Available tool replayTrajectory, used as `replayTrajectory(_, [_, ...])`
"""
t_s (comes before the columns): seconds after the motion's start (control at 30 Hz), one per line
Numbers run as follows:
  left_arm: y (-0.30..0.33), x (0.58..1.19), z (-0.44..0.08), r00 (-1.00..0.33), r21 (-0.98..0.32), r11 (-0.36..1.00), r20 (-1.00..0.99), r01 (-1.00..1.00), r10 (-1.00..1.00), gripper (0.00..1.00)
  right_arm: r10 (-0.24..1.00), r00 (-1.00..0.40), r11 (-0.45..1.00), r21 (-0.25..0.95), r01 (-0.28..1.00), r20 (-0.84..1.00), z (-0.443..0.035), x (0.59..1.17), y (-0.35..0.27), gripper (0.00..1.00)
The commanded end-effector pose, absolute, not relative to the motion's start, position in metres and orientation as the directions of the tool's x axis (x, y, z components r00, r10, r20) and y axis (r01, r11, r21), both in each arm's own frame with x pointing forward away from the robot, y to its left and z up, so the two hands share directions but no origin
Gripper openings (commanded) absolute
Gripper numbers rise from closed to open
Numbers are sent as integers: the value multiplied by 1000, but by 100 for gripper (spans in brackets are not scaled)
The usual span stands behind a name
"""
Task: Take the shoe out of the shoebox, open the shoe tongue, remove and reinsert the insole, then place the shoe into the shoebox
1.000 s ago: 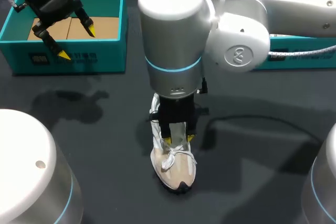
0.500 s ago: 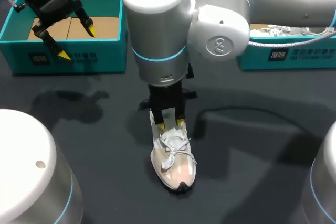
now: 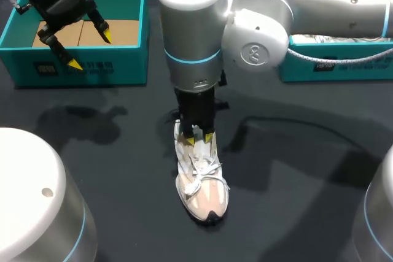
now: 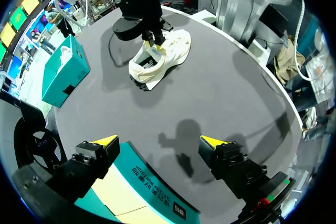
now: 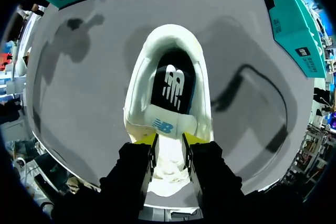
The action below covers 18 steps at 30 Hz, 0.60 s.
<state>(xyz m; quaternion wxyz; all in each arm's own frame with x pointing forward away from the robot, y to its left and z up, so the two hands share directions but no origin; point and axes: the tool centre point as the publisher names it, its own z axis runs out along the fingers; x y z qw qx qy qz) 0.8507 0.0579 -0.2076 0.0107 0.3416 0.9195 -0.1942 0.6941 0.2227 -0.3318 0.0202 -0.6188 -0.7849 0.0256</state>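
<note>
Pinching the white tongue (image 5: 170,125) of the cream lace-up sneaker (image 3: 202,183), the right gripper (image 3: 200,137) stands at the middle of the dark worktop (image 3: 295,182). The left gripper (image 3: 89,47), spread, hovers over the teal cardboard shoebox (image 3: 92,69) at the far-left corner; dark print marks its front.

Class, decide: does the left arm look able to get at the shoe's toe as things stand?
Probably yes: the right gripper holds only the tongue, leaving the toe uncovered across bare table.
</note>
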Motion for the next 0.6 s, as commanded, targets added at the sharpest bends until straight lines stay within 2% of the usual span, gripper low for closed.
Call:
replayTrajectory(0.03, [58,851,-208,-766,-349,691,-151,633,625,100,972,-231,230,-25,973,-47,-308,684,219,28])
replayTrajectory(0.2, [58,851,-208,-766,-349,691,-151,633,625,100,968,-241,241,-12,971,-73,-303,682,220,29])
replayTrajectory(0.6, [58,851,-208,-766,-349,691,-151,633,625,100,961,-272,275,-92,957,44,-346,706,205,29])
